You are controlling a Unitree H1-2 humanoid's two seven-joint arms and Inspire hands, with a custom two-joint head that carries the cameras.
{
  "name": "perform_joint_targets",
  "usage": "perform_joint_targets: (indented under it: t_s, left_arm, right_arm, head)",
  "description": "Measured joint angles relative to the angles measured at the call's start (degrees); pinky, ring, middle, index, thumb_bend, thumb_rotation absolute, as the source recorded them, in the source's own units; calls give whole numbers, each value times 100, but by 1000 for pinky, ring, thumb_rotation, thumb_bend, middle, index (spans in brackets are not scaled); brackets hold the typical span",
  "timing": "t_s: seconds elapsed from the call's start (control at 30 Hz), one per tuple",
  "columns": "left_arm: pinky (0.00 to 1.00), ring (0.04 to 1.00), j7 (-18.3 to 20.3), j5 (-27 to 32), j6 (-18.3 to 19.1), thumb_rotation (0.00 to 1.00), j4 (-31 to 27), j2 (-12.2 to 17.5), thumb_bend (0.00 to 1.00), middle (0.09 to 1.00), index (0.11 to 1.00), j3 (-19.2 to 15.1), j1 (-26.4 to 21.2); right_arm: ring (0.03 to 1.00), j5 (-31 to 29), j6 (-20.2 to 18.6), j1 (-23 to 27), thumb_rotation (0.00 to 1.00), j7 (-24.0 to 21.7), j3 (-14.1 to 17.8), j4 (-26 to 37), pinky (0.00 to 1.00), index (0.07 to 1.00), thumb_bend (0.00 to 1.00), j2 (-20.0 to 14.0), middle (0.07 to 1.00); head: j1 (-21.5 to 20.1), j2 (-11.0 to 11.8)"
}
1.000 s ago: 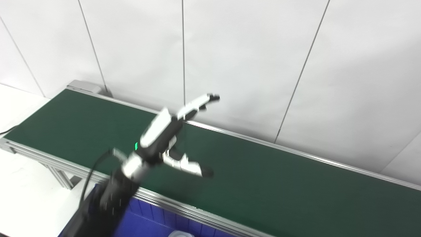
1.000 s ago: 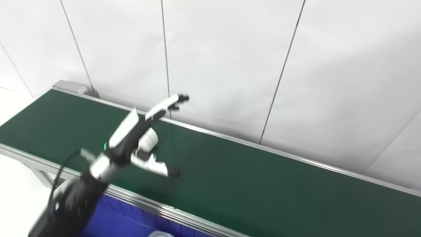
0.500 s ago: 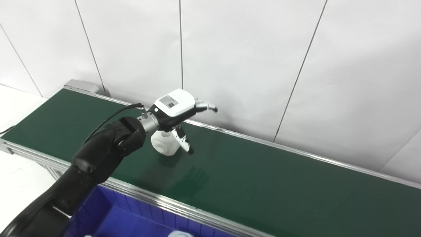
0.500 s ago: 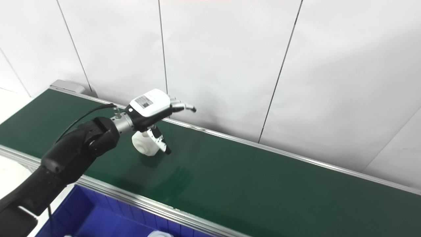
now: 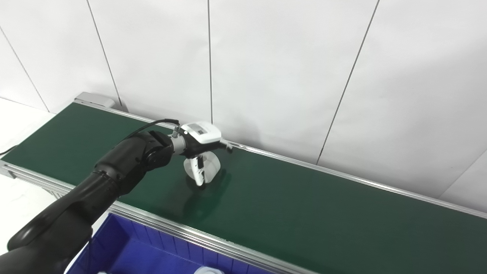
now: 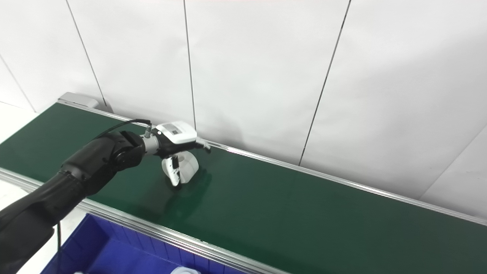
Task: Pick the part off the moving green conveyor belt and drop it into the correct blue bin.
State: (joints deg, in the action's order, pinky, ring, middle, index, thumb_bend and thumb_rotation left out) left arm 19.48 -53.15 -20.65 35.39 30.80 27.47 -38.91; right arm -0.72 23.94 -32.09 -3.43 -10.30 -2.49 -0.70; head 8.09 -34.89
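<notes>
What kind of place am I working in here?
Probably a mock sorting line in a lab or test cell. A green conveyor belt with metal rails runs along a plain white panel wall, a blue bin sits below its near edge, and the left hand reaches over a white part.

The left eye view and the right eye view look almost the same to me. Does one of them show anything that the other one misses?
Only the left eye view shows a thin dark cable at the far left edge, beside the belt's frame. Both views show about the same amount of the blue bin's floor near the bottom edge. Both share the main scene: the left hand lowered over the white part on the green conveyor belt, its thumb down the part's near side. The hand has not closed on the part yet. No right hand appears in either view.
</notes>
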Motion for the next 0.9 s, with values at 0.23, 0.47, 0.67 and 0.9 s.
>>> perform_joint_targets:
  t_s: [0.23, 0.47, 0.67, 0.9]
  left_arm:
    - [790, 869, -99, -252, 165, 374, 105, -3, 1000, 885, 855, 236, -63]
    - [582, 641, -764, -396, 1, 80, 425, -51, 887, 680, 662, 557, -187]
    - [431, 461, -2470, -455, -490, 1, 1023, -259, 536, 492, 497, 610, -125]
    - [452, 502, -2948, 3, -548, 0, 1102, -471, 520, 522, 461, 695, -27]
  right_arm:
    - [940, 103, 0, -54, 1000, 17, -37, 74, 989, 996, 719, 37, 987]
    - [932, 99, 0, -84, 1000, 17, -53, 122, 967, 998, 710, 37, 985]
    - [932, 117, 0, -109, 1000, 51, -63, 127, 968, 989, 723, 40, 977]
    - [937, 136, 0, -112, 1000, 51, -99, 136, 976, 993, 725, 39, 982]
  head:
    - [-9, -53]
    - [-9, -105]
    - [-44, -132]
    - [-62, -158]
